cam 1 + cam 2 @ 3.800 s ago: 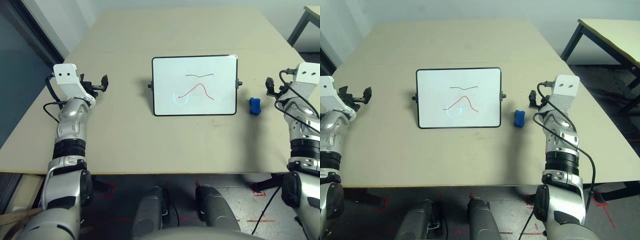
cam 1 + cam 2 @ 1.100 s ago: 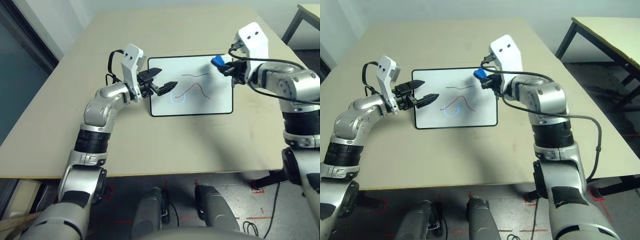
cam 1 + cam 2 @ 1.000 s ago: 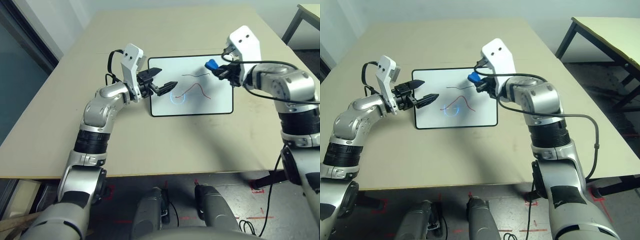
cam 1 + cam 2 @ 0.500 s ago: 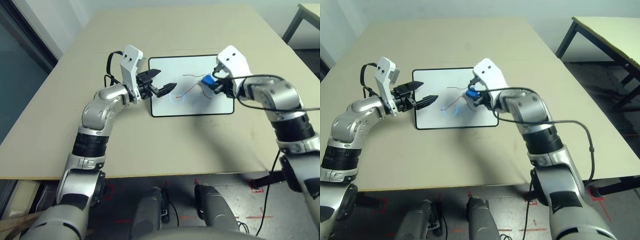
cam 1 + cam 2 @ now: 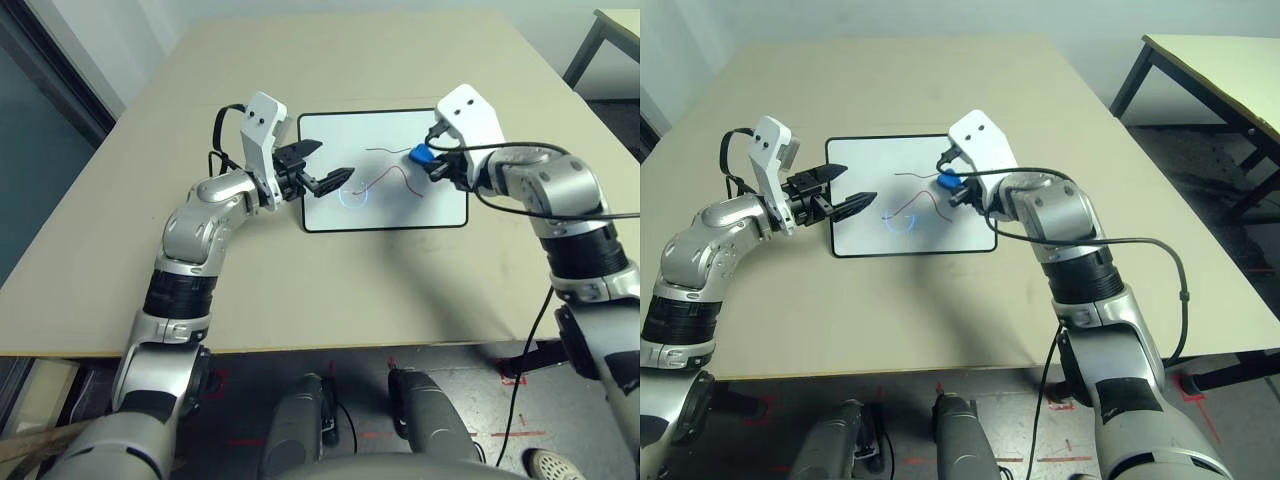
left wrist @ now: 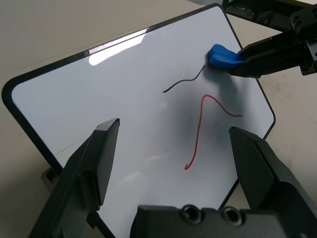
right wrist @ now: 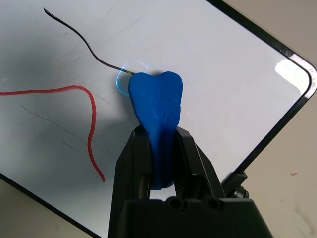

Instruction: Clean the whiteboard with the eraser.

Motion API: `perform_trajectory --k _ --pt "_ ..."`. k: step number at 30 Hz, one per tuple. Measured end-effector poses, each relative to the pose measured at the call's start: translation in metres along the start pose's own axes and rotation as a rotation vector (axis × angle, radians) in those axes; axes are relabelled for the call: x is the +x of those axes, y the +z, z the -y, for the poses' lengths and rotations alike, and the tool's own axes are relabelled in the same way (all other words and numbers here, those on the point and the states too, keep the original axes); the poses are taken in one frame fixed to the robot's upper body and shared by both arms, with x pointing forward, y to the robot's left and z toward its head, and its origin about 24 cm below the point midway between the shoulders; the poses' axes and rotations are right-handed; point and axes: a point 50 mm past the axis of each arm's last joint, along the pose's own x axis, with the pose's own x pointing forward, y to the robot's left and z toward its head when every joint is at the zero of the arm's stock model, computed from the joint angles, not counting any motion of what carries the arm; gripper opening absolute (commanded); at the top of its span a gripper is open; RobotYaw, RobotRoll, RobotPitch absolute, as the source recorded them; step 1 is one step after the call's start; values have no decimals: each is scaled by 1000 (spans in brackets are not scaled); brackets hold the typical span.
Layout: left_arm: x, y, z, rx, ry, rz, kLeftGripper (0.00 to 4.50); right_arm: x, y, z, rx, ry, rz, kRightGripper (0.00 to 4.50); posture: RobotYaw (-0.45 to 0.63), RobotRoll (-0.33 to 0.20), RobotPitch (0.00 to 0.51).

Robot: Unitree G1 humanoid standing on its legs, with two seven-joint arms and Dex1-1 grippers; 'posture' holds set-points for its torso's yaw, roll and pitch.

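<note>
head views: the whiteboard (image 5: 383,170) stands propped up on the table (image 5: 330,280), mid-table. the right gripper (image 5: 432,164) is clenched on the eraser (image 5: 421,155), which sits over the board's right half at the end of the black line (image 5: 392,150). the left gripper (image 5: 327,170) hovers at the board's left edge, its 2 fingers spread apart with nothing between them. the right gripper's fingertips are largely covered by its white wrist housing.

left wrist view: the 2 black fingers (image 6: 99,161) frame the board face. the eraser (image 6: 223,56) shows beyond them, at the far end of the black line (image 6: 184,80), well outside these jaws. a red line (image 6: 203,126) runs below it. the board's near corner is cut off by the gripper body.

right wrist view: the eraser (image 7: 156,106) is pinched at its rear half between the 2 fingers (image 7: 131,163); its rounded front half projects past the tips and covers the black line's (image 7: 79,37) end. contact with the board cannot be confirmed. a faint blue ring (image 7: 124,74) shows at the eraser's edge.
</note>
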Motion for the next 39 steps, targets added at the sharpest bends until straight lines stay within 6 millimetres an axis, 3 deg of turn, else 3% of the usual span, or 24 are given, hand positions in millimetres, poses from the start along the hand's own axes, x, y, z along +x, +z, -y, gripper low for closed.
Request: perform_trajectory --k 12,18,23,34,39 --pt "0 0 0 -7 -3 2 4500 -6 -24 -28 1 106 -93 568 -149 0 151" --pt "0 0 1 -11 -7 6 4500 0 -6 -10 2 20 -28 568 -142 0 154" --pt "0 0 1 -13 -1 7 4500 2 -5 -2 2 -14 4 568 -145 0 153" --pt "0 -1 1 -16 -1 6 4500 -12 -51 -42 9 110 -163 568 -156 0 154" --pt "0 -1 2 -17 -2 6 4500 -10 -50 -38 18 98 -178 568 -156 0 157"
